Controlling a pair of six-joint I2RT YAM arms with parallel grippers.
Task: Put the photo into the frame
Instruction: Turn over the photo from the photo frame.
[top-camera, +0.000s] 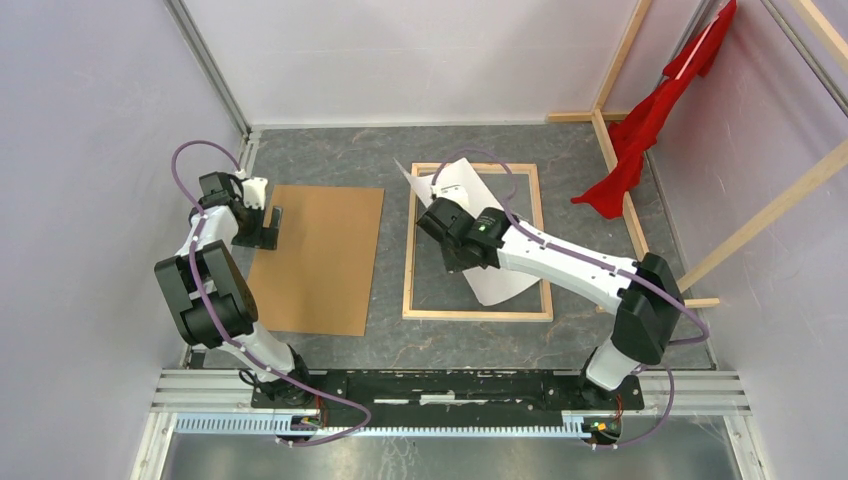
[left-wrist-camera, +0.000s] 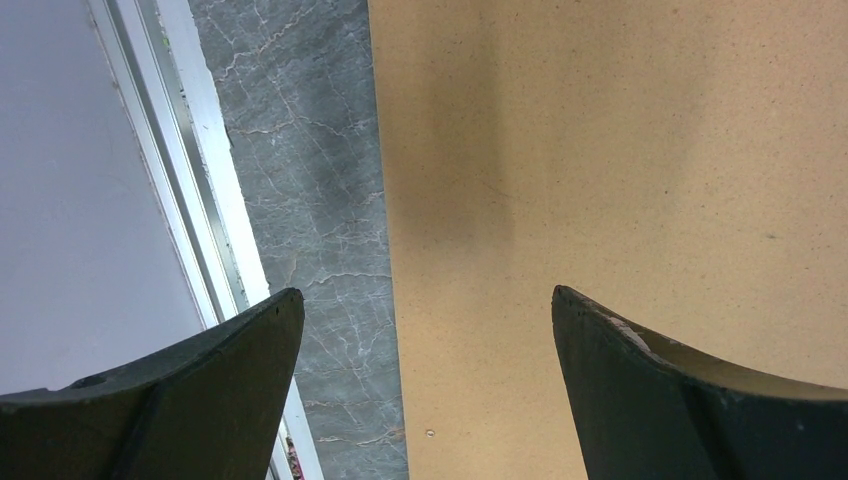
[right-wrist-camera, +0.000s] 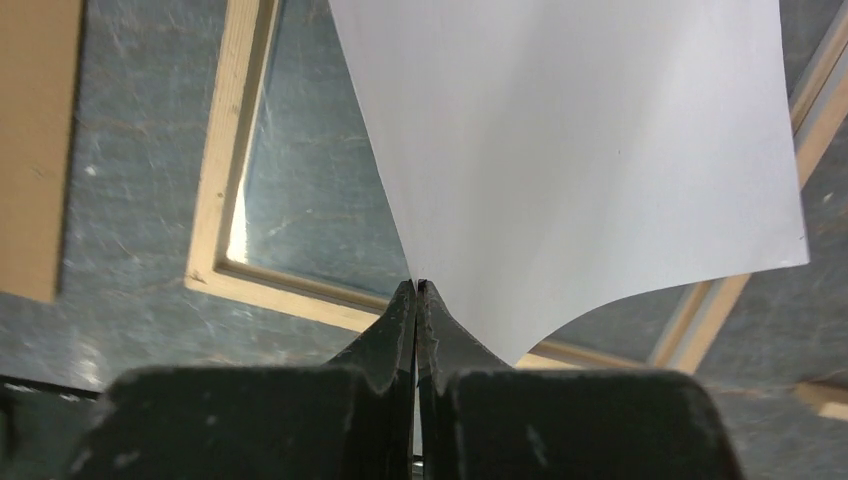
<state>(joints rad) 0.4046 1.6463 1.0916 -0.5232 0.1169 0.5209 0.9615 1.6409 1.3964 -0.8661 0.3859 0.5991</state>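
Note:
The frame (top-camera: 410, 260) lies back up on the table's middle, its bare light wood borders showing; it also shows in the right wrist view (right-wrist-camera: 222, 170). The photo (top-camera: 500, 285) shows its plain white back, tilted and curled over the frame's opening. My right gripper (top-camera: 448, 250) is shut on the photo's left edge and holds it above the frame; in the right wrist view (right-wrist-camera: 416, 287) the white sheet (right-wrist-camera: 580, 150) fans out from the closed fingertips. My left gripper (top-camera: 272, 225) is open and empty over the left edge of the brown backing board (top-camera: 320, 255).
The brown backing board also fills the left wrist view (left-wrist-camera: 620, 150), next to the grey table and a metal wall rail (left-wrist-camera: 190, 180). Bare wooden beams (top-camera: 615, 150) and a red cloth (top-camera: 650, 120) stand at the back right.

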